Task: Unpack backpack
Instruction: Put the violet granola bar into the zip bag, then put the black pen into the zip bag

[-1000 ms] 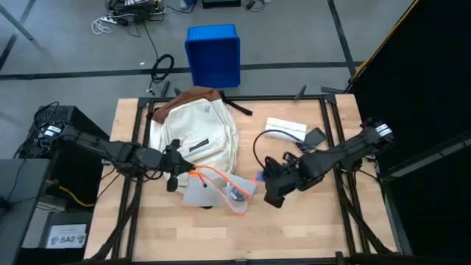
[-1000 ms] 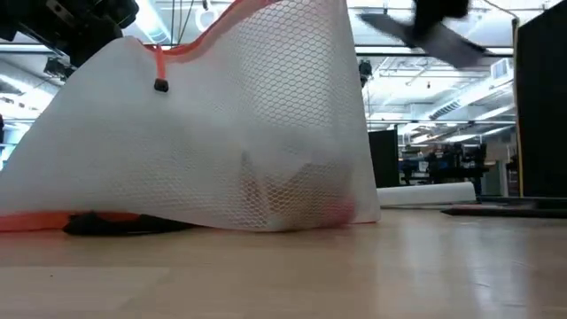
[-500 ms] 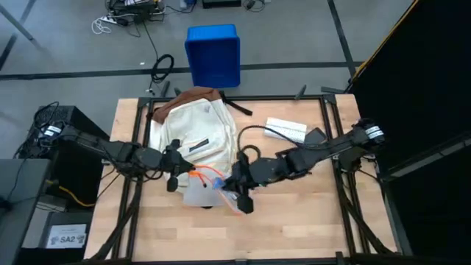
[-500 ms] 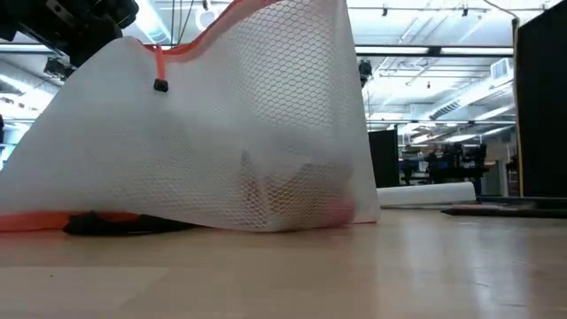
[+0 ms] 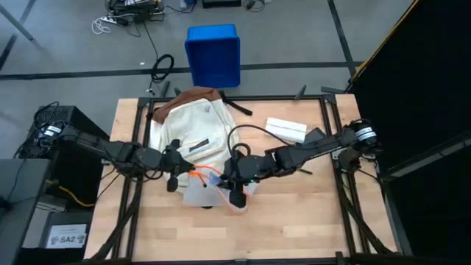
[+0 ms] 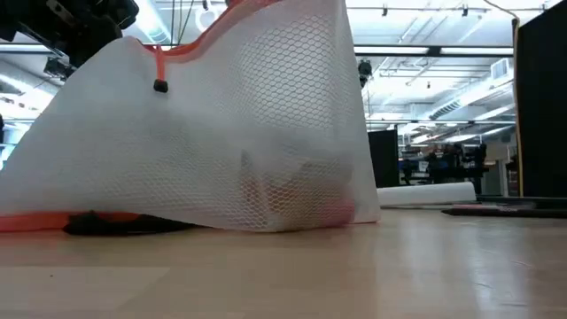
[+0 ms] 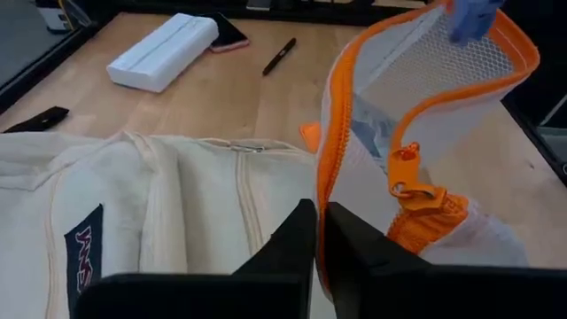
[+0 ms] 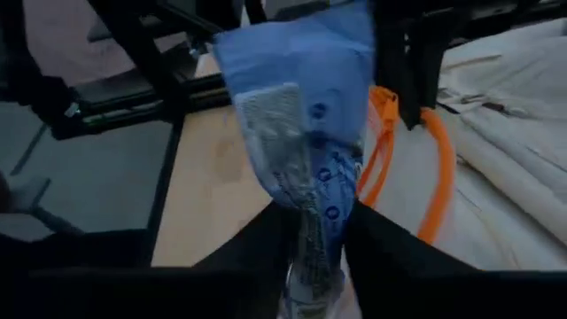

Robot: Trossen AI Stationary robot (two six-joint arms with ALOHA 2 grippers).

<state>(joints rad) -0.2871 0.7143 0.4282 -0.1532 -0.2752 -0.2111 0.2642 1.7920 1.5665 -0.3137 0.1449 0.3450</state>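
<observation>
Lying flat on the bench point(image 5: 294, 221), toward 11 o'clock from its centre, is the backpack point(image 5: 193, 129): cream-white fabric, brown base at the far end, dark straps trailing off toward 1 o'clock. A small dark rectangular patch with red lettering point(image 7: 82, 250) sits on the front pocket, and a zip seam point(image 7: 244, 204) runs down the front panel.

At the backpack's near end lies a mesh pouch point(image 5: 213, 193) with an orange zip edge, mouth open. In the low view the pouch point(image 6: 221, 133) fills most of the picture, its white netting raised like a tent off the bench.

Left pincer point(image 5: 173, 175): at the near end of the backpack, at 9 o'clock from the pouch. Fingers together, clamped on the orange edge of the pouch; the orange zip pull point(image 7: 412, 177) hangs just beside them.

Right pincer point(image 5: 235, 193): over the pouch mouth, arm reaching in from 3 o'clock. Fingers clamped on a blue packet point(image 8: 301, 124) with a pale printed label, held upright.

Elsewhere on the bench, toward 2 o'clock: a white box point(image 5: 285, 129), with a black pen point(image 7: 279, 55) lying near it. A blue bin point(image 5: 213, 55) stands on the floor beyond the bench at 12 o'clock.
</observation>
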